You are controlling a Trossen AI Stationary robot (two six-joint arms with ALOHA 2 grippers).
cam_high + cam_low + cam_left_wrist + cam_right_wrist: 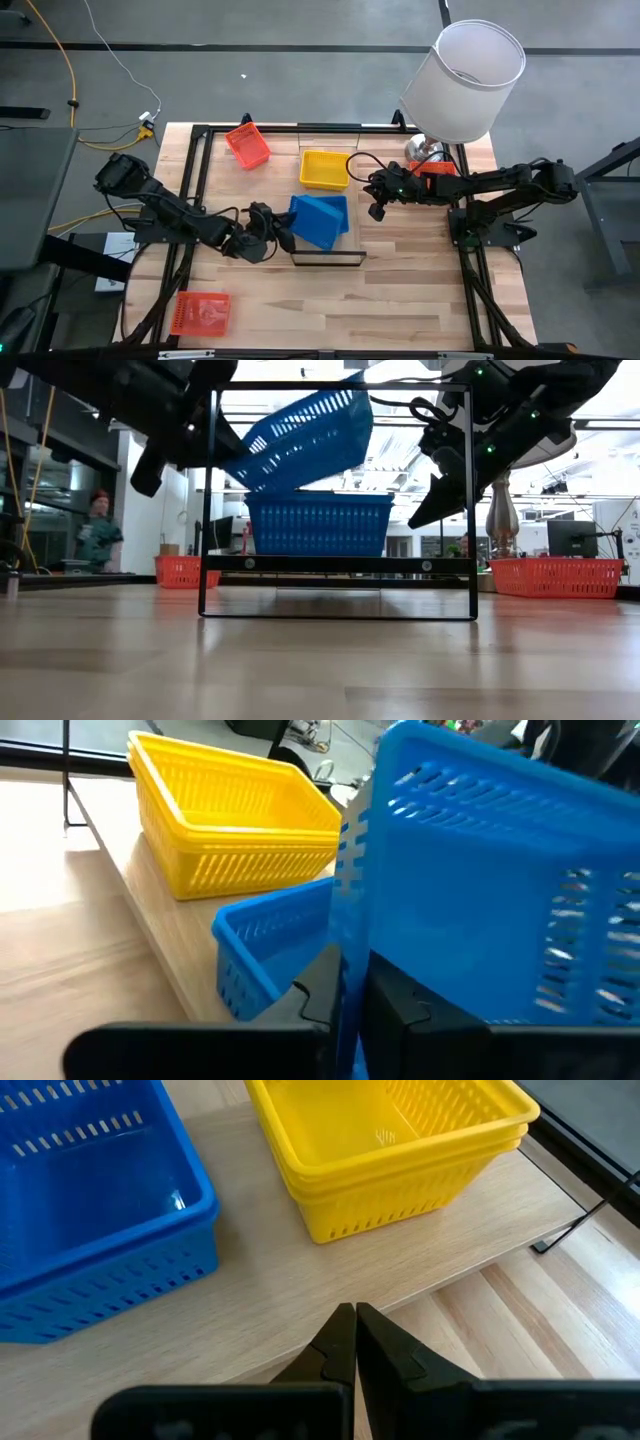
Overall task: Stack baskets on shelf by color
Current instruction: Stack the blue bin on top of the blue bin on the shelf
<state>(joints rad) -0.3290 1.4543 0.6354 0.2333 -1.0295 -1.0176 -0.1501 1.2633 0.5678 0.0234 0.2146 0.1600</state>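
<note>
My left claw (281, 234) grips the wall of a tilted blue basket (322, 222), which hides most of the second blue basket (318, 523) under it on the shelf (300, 1295). Just beyond sit stacked yellow baskets (323, 169). My right claw (377, 207), pinched shut and empty, hovers beside them.

left gripper (272, 232) holds tilted blue basket (320, 220) beside yellow basket (324, 169).
</note>
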